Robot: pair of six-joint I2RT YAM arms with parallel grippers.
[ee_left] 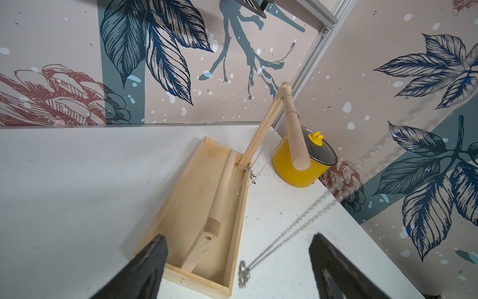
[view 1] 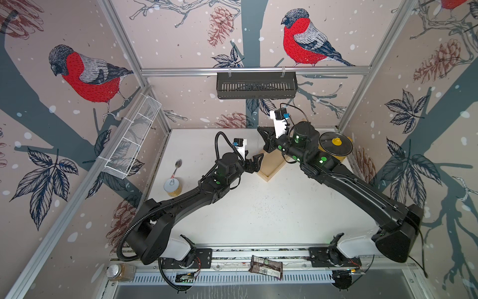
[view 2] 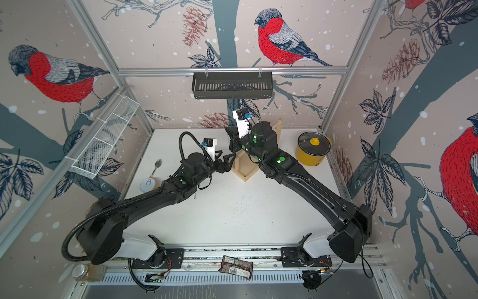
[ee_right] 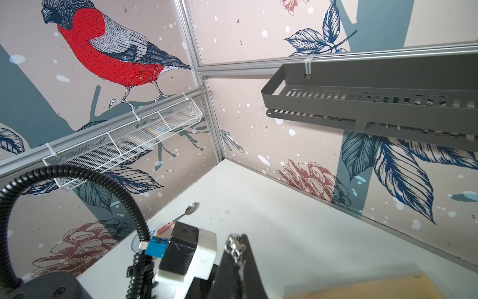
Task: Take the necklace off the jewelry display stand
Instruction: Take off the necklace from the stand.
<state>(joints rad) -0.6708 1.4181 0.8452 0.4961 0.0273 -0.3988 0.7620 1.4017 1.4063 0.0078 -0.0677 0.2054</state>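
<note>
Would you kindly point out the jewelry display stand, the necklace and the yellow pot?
jewelry display stand (ee_left: 196, 183), left wrist view, tray floor.
necklace (ee_left: 243, 275), left wrist view, dangling end charm.
yellow pot (view 2: 307, 158), a top view, yellow side wall.

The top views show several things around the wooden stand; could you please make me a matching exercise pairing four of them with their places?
Things: 1 yellow pot; 2 spoon; 3 black slotted shelf; 4 white mesh basket.
Places: A hanging at the back; B lying on the table next to the can; C hanging on the left side; D standing in the table's far right corner.
Pairs: 1-D, 2-B, 3-A, 4-C.
</note>
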